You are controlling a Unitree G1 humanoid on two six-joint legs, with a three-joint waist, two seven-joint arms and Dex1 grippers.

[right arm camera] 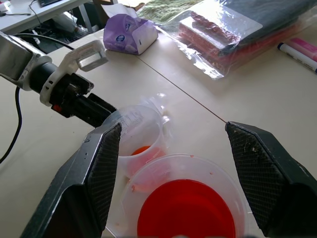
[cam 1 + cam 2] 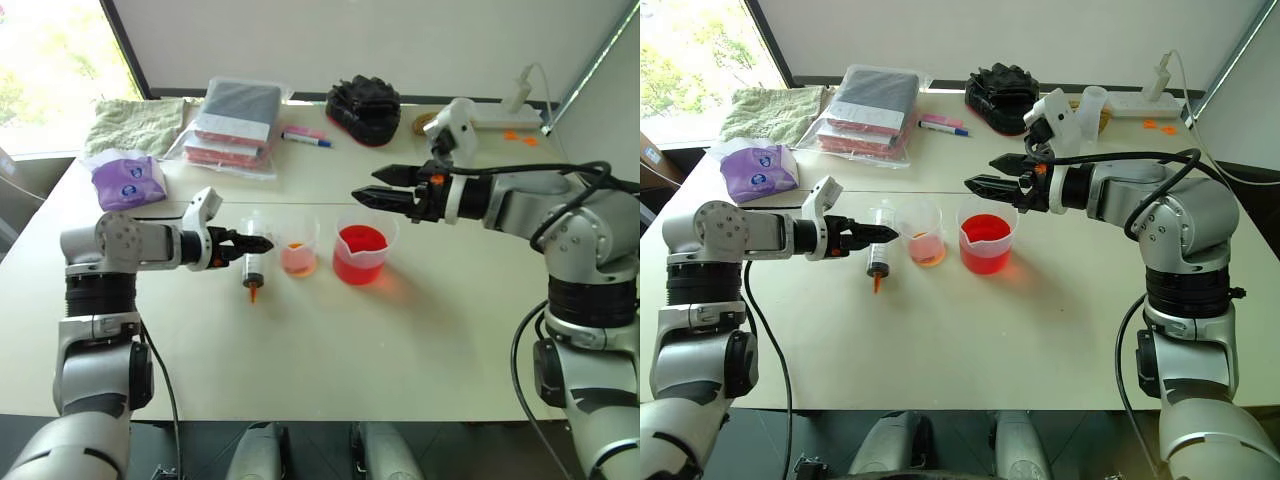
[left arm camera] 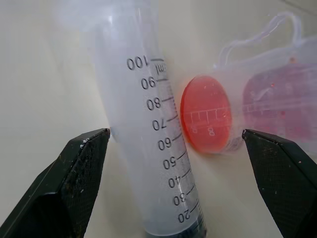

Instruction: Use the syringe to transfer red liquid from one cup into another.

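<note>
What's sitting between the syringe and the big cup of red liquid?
The smaller clear cup, with a little red liquid at its bottom, stands between the syringe and the wide beaker, seen in both eye views.

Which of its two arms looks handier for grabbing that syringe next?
The left. Its gripper is already at the syringe, jaws open on either side of the barrel. The right gripper hangs open above the beaker, farther from it.

Left end effector (image 2: 262, 242) agape — right end effector (image 2: 362, 187) too.
</note>
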